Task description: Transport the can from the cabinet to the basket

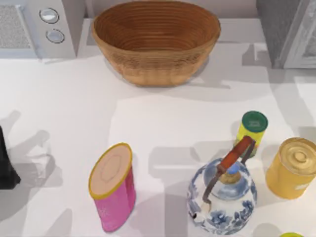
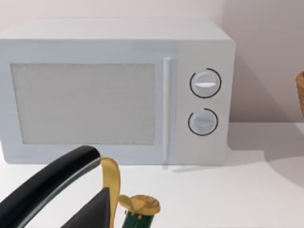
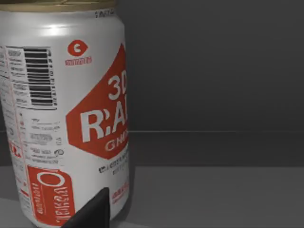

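The can point(image 3: 66, 114), silver with a red label and white lettering, stands upright inside the dark grey cabinet point(image 3: 213, 95) in the right wrist view. A dark part of my right gripper point(image 3: 92, 211) shows low against the can's side. In the top view the cabinet point(image 1: 281, 29) sits at the back right with its paler door point(image 1: 306, 39) swung out. The brown wicker basket point(image 1: 155, 64) stands at the back centre, with nothing in it. A dark part of my left gripper point(image 2: 90, 211) shows facing the microwave.
The microwave point(image 1: 49, 27) is at the back left. A pink canister point(image 1: 114, 185), a blue-and-white teapot point(image 1: 222, 195), a yellow bottle with a green cap point(image 1: 252, 128) and a yellow tin point(image 1: 292, 168) stand along the front. A black-handled, gold-trimmed pot point(image 2: 52, 183) is beside the left gripper.
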